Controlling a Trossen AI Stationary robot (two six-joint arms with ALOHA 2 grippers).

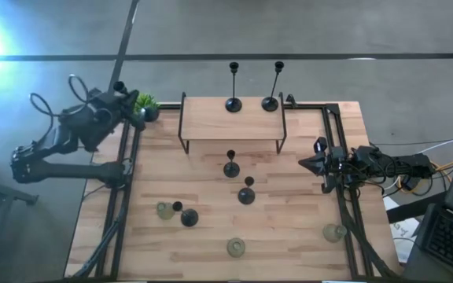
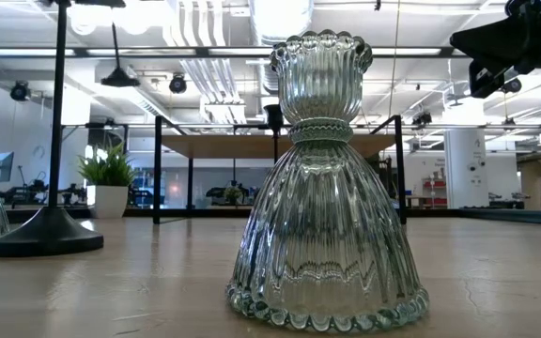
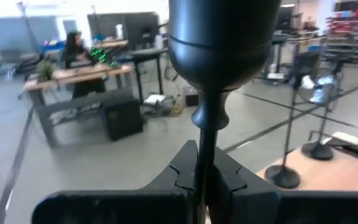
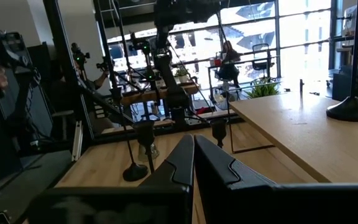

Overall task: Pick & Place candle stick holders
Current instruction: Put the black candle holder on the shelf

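My left gripper (image 1: pixel 123 101) is up by the table's far left corner, beside the potted plant (image 1: pixel 146 104), shut on a black candle stick holder (image 3: pixel 219 43). Its base is in view. Two tall black holders (image 1: pixel 233 104) (image 1: pixel 270 103) stand on a wooden shelf (image 1: pixel 211 122). Three shorter black holders (image 1: pixel 230 167) (image 1: pixel 247 194) (image 1: pixel 188 217) and three glass ones (image 1: pixel 164 210) (image 1: pixel 236 248) (image 1: pixel 335 233) stand on the table by their bases. My right gripper (image 1: pixel 305 163) waits shut and empty at the table's right edge. My left gripper pinches the black holder's thin stem (image 3: pixel 205 158) between its two fingers (image 3: pixel 182 177), a little below the cup and the knob under it. The fingers lie level, across the stem. The holder stands upright in the hold, cup up, lifted clear of the table.
The shelf's black metal legs (image 1: pixel 182 134) stand at the table's far middle. A black frame rail (image 1: pixel 124 189) runs along each side of the table. In the low view one glass holder (image 2: pixel 327 188) stands close to the near edge. There is bare wood at the near right.
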